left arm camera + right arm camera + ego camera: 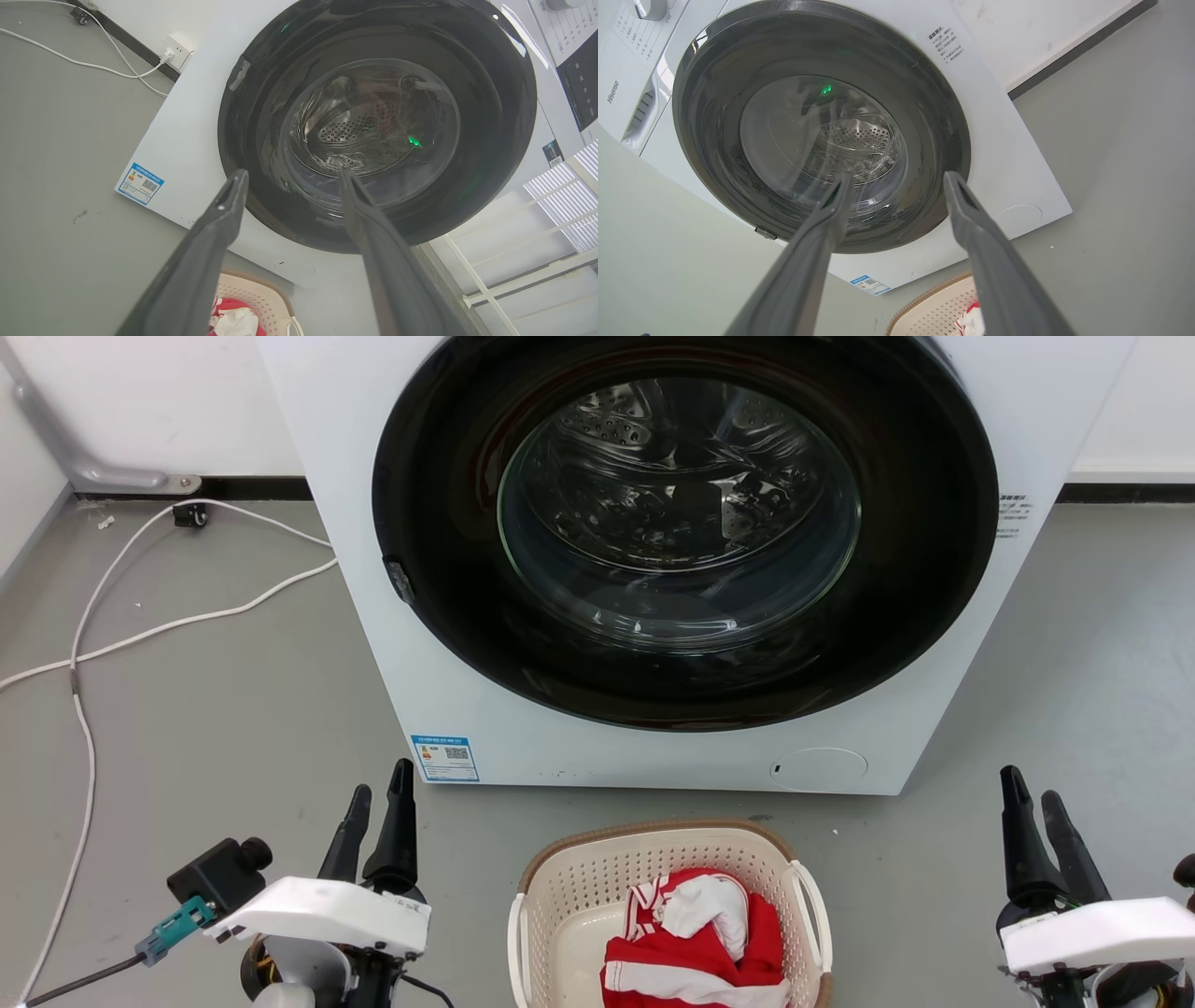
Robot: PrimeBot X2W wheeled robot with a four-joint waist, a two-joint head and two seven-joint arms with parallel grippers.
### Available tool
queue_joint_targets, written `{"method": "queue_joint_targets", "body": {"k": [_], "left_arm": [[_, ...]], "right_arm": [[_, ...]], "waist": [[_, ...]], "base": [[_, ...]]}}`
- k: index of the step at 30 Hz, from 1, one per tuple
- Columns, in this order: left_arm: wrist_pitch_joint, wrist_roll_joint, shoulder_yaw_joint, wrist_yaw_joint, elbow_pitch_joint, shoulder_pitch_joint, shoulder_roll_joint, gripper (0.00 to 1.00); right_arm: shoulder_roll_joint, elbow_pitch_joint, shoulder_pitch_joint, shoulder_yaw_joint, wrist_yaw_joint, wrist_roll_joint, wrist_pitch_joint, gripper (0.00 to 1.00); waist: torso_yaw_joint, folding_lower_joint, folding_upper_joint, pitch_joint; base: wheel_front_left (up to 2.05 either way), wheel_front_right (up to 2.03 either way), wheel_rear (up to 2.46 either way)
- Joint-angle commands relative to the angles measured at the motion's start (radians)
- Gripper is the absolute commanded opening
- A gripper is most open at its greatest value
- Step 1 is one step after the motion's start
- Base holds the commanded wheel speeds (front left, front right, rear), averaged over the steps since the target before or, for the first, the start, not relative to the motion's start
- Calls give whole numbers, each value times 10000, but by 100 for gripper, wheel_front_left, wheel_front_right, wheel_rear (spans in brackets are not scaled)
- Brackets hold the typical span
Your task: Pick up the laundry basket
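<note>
Looking at the laundry basket [579, 887]: resting on the floor [233, 728], just on the near side of the washer [373, 616], carrying a red-and-white garment [691, 952]. Probably handling light and fairly stiff, and gripping the white handles [814, 901] left and right seeming wisest. Showing cream perforated walls and a brown woven-look rim. Hovering with left pincer [381, 782] and right pincer [1030, 786] both spread, gripping nothing, flanking it well apart.

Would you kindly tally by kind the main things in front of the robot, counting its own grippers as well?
Washing machine: 1
Laundry basket: 1
Bundle of red and white clothes in the basket: 1
Grippers: 2, the left gripper and the right gripper
Total: 5
</note>
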Motion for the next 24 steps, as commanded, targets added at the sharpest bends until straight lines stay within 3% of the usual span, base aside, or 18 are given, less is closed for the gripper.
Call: {"method": "queue_joint_targets", "body": {"k": [1, 24], "left_arm": [[-112, 293, -45, 17, -84, -250, 30, 100], [-732, 3213, -563, 20, 167, -404, 26, 100]], "right_arm": [[-37, -221, -17, -18, 20, -304, -34, 100], [-43, -1140, 540, -112, 21, -3120, 161, 100]], "waist": [[4, 0, 0, 0], [76, 0, 0, 34]], "base": [[0, 0, 0], [0, 0, 0]]}}
